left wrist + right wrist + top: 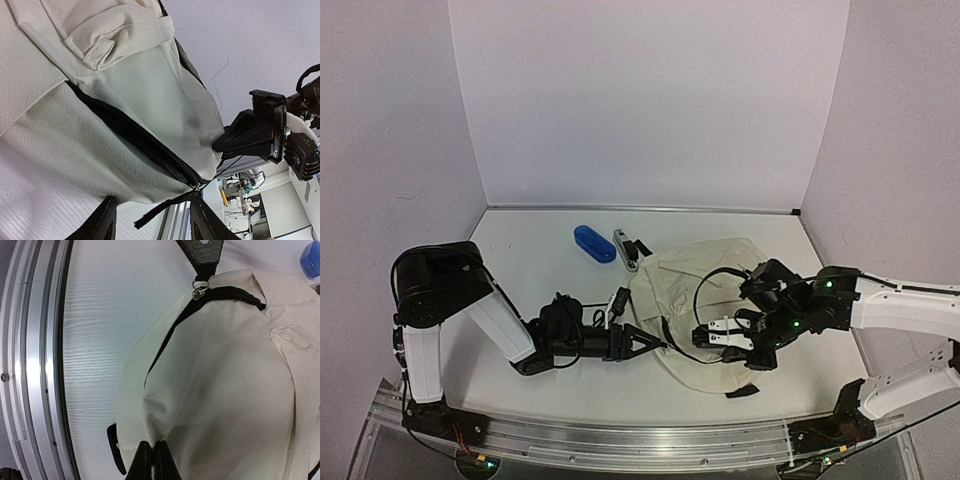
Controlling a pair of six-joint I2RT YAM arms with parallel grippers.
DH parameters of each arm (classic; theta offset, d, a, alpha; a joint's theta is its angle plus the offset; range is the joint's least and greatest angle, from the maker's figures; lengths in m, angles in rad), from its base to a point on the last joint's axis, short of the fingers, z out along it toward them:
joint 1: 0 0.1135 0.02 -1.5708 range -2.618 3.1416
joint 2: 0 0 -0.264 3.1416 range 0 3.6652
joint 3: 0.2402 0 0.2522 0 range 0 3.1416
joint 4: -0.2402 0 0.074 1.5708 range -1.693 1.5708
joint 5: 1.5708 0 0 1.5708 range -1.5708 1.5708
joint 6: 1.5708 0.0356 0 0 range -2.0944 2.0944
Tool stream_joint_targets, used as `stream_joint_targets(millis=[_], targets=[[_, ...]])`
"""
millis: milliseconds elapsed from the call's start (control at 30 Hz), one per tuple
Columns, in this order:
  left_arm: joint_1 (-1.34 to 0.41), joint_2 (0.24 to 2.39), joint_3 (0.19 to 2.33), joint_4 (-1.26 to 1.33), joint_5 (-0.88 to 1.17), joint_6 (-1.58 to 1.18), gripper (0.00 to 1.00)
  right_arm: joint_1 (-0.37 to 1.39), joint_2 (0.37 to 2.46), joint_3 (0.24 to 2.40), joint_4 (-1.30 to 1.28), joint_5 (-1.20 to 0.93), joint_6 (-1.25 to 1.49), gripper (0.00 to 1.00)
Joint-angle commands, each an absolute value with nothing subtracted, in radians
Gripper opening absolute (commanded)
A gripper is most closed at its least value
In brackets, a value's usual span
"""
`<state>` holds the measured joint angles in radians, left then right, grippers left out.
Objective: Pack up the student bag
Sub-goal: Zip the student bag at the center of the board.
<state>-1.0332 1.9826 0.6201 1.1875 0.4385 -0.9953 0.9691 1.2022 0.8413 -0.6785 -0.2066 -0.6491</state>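
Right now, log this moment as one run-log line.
soft cream fabric backpack: lying on white table | left pincer: open around black zipper pull tab | right pincer: shut on backpack fabric

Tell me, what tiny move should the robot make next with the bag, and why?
Probably close the left gripper on the black pull tab. Its jaws stand open on either side of that tab, not touching it, by the zipper slider of the student bag. The right gripper is shut on the bag's fabric, so the bag should hold steady.
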Motion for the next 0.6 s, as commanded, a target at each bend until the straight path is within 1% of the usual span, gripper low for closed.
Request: stream_joint_targets(millis=[0,233,400,567], targets=[[-1.04,1.926,0.648,1.227,0.476,-0.989,0.45,0.963,1.215,0.845,-0.69,-0.209,-0.634,0.0],[-1.049,1.909,0.602,1.239,0.468,-1.014,0.35,0.964,1.212,0.842,-0.69,-0.205,-0.634,0.0],[-1.062,1.901,0.611,1.188,0.475,-1.005,0.32,0.964,1.215,0.843,-0.69,-0.206,-0.634,0.0],[-1.072,1.96,0.653,1.222,0.491,-1.024,0.33,0.963,1.217,0.848,-0.69,-0.203,-0.634,0.0]])
